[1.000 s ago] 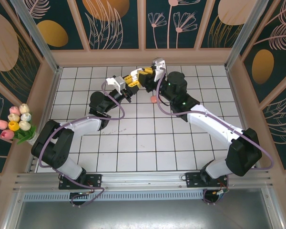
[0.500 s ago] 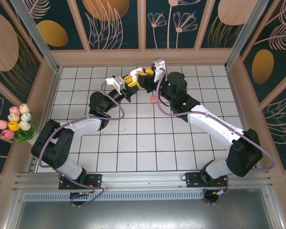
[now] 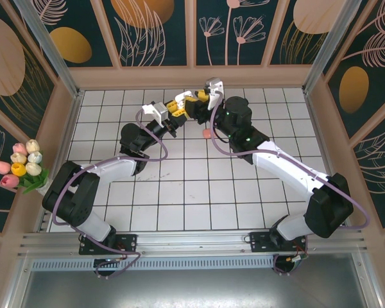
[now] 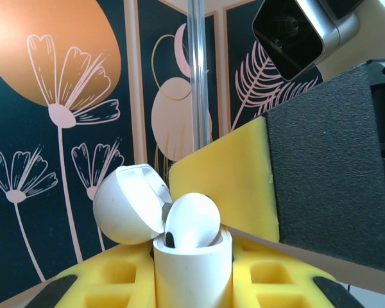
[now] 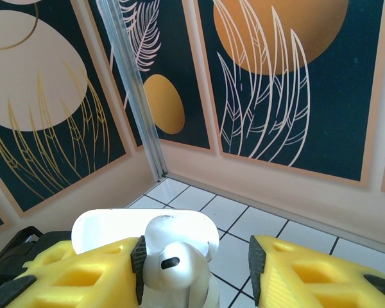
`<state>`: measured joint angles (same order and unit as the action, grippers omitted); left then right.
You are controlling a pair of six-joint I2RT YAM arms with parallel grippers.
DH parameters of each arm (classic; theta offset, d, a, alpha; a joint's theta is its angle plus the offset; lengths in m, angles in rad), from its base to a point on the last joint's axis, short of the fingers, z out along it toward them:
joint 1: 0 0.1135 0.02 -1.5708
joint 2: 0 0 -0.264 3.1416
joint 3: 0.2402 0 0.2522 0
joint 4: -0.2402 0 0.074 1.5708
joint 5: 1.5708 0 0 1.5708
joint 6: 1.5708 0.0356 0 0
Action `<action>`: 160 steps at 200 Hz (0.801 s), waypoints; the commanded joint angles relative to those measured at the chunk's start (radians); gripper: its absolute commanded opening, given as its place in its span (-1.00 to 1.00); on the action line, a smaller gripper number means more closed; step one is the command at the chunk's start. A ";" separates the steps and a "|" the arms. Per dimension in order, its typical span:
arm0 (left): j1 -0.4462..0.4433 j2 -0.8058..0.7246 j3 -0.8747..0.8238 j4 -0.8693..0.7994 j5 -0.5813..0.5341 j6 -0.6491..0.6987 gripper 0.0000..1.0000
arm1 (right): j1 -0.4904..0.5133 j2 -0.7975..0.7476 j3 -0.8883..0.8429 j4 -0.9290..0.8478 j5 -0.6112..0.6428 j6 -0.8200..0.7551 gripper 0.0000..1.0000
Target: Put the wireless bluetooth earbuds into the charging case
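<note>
While inside one case (image 4: pixel 192 273), one earbud (image 4: pixel 191 221)

The charging case (image 4: pixel 192 273) runs off the bottom edge of the left wrist view, the stem of the white earbud (image 4: pixel 191 221) sits out of sight inside it, and from above the pink speck (image 3: pixel 207 134) on the table's (image 3: pixel 192 192) far half is too small to make out.
</note>
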<state>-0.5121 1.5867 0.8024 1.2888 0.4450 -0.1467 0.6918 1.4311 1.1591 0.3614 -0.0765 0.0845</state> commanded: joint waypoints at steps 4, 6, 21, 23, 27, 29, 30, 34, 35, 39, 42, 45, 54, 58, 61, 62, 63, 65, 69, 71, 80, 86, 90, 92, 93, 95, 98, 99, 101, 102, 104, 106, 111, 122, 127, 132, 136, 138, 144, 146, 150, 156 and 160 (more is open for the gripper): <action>-0.005 0.002 0.016 0.101 0.022 -0.021 -1.00 | -0.010 -0.024 0.031 -0.008 0.023 0.018 -0.03; -0.004 0.002 0.016 0.102 0.022 -0.021 -1.00 | -0.013 -0.023 0.031 -0.006 0.023 0.019 -0.03; -0.005 0.002 0.013 0.103 0.021 -0.022 -1.00 | -0.020 -0.025 0.029 0.006 0.016 0.038 -0.02; -0.005 0.002 0.012 0.104 0.020 -0.022 -1.00 | -0.022 -0.026 0.028 0.008 0.015 0.041 -0.02; -0.004 0.002 0.011 0.104 0.020 -0.022 -1.00 | -0.024 -0.027 0.028 0.011 0.012 0.046 -0.02; -0.005 0.002 0.011 0.104 0.021 -0.022 -1.00 | -0.025 -0.026 0.027 0.014 0.010 0.048 -0.02; -0.005 0.002 0.010 0.105 0.022 -0.022 -1.00 | -0.026 -0.026 0.027 0.015 0.009 0.049 -0.02; -0.005 0.002 0.009 0.106 0.021 -0.022 -1.00 | -0.027 -0.027 0.027 0.018 0.004 0.054 -0.01; -0.005 0.002 0.009 0.106 0.020 -0.022 -1.00 | -0.028 -0.026 0.027 0.019 0.004 0.055 -0.01; -0.005 0.002 0.009 0.106 0.023 -0.022 -1.00 | -0.030 -0.025 0.026 0.023 0.000 0.059 -0.01; -0.005 0.002 0.009 0.106 0.022 -0.022 -1.00 | -0.032 -0.024 0.027 0.024 -0.001 0.063 0.00; -0.005 0.002 0.009 0.106 0.023 -0.022 -1.00 | -0.032 -0.026 0.027 0.025 -0.003 0.065 0.00; -0.005 0.002 0.009 0.106 0.021 -0.022 -1.00 | -0.034 -0.022 0.029 0.030 -0.010 0.073 0.02; -0.005 0.002 0.008 0.106 0.020 -0.021 -1.00 | -0.035 -0.020 0.030 0.031 -0.011 0.076 0.03; -0.005 0.004 0.008 0.106 0.021 -0.021 -1.00 | -0.034 -0.020 0.031 0.031 -0.012 0.078 0.04; -0.005 0.004 0.008 0.106 0.021 -0.021 -1.00 | -0.035 -0.019 0.032 0.031 -0.012 0.078 0.04; -0.005 0.003 0.008 0.106 0.021 -0.021 -1.00 | -0.035 -0.019 0.032 0.031 -0.013 0.079 0.04; -0.005 0.003 0.008 0.106 0.021 -0.021 -1.00 | -0.035 -0.019 0.032 0.031 -0.014 0.079 0.05; -0.005 0.002 0.008 0.105 0.021 -0.021 -1.00 | -0.035 -0.017 0.034 0.031 -0.014 0.081 0.05; -0.005 0.003 0.008 0.104 0.021 -0.021 -1.00 | -0.035 -0.018 0.033 0.032 -0.014 0.082 0.05; -0.005 0.003 0.008 0.104 0.021 -0.020 -1.00 | -0.037 -0.015 0.036 0.033 -0.014 0.084 0.06; -0.005 0.002 0.008 0.104 0.021 -0.019 -1.00 | -0.037 -0.016 0.037 0.034 -0.014 0.085 0.06; -0.005 0.002 0.008 0.104 0.021 -0.019 -1.00 | -0.038 -0.015 0.037 0.034 -0.014 0.085 0.06; -0.004 0.002 0.008 0.104 0.020 -0.019 -1.00 | -0.038 -0.016 0.037 0.034 -0.014 0.085 0.06; -0.004 0.002 0.008 0.104 0.021 -0.019 -1.00 | -0.039 -0.016 0.037 0.034 -0.014 0.086 0.06; -0.005 0.002 0.008 0.104 0.020 -0.019 -1.00 | -0.039 -0.017 0.037 0.034 -0.014 0.086 0.06; -0.005 0.002 0.008 0.104 0.020 -0.018 -1.00 | -0.038 -0.017 0.037 0.034 -0.014 0.088 0.06; -0.005 0.002 0.009 0.104 0.021 -0.019 -1.00 | -0.039 -0.017 0.037 0.034 -0.014 0.088 0.06; -0.005 0.002 0.009 0.104 0.020 -0.019 -1.00 | -0.040 -0.017 0.037 0.034 -0.014 0.088 0.06; -0.004 0.002 0.009 0.103 0.021 -0.018 -1.00 | -0.040 -0.017 0.036 0.035 -0.014 0.087 0.06; -0.004 0.002 0.009 0.103 0.021 -0.018 -1.00 | -0.040 -0.017 0.036 0.035 -0.014 0.089 0.06; -0.005 0.002 0.009 0.103 0.020 -0.018 -1.00 | -0.040 -0.017 0.036 0.036 -0.014 0.089 0.06; -0.005 0.003 0.009 0.103 0.020 -0.017 -1.00 | -0.040 -0.018 0.036 0.037 -0.014 0.090 0.06; -0.005 0.003 0.009 0.102 0.021 -0.017 -1.00 | -0.043 -0.019 0.036 0.040 -0.018 0.097 0.06; -0.005 0.003 0.009 0.102 0.020 -0.017 -1.00 | -0.045 -0.018 0.036 0.042 -0.021 0.100 0.06; -0.004 0.002 0.010 0.103 0.021 -0.017 -1.00 | -0.045 -0.017 0.037 0.043 -0.024 0.103 0.06; -0.004 0.002 0.009 0.103 0.023 -0.017 -1.00 | -0.047 -0.016 0.038 0.044 -0.027 0.105 0.07; -0.005 0.003 0.009 0.103 0.021 -0.017 -1.00 | -0.046 -0.016 0.038 0.044 -0.029 0.106 0.07; -0.005 0.003 0.010 0.101 0.023 -0.016 -1.00 | -0.048 -0.013 0.040 0.045 -0.034 0.113 0.07; -0.005 0.003 0.009 0.101 0.022 -0.016 -1.00 | -0.049 -0.012 0.042 0.045 -0.036 0.115 0.07; -0.005 0.003 0.010 0.101 0.022 -0.016 -1.00 | -0.048 -0.010 0.042 0.045 -0.040 0.117 0.07; -0.005 0.002 0.009 0.100 0.021 -0.015 -1.00 | -0.048 -0.009 0.045 0.045 -0.046 0.121 0.07; -0.005 0.003 0.009 0.099 0.022 -0.014 -1.00 | -0.048 -0.007 0.046 0.045 -0.049 0.124 0.07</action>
<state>-0.5133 1.5871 0.8024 1.3224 0.4534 -0.1520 0.6518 1.4307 1.1717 0.3706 -0.0990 0.1757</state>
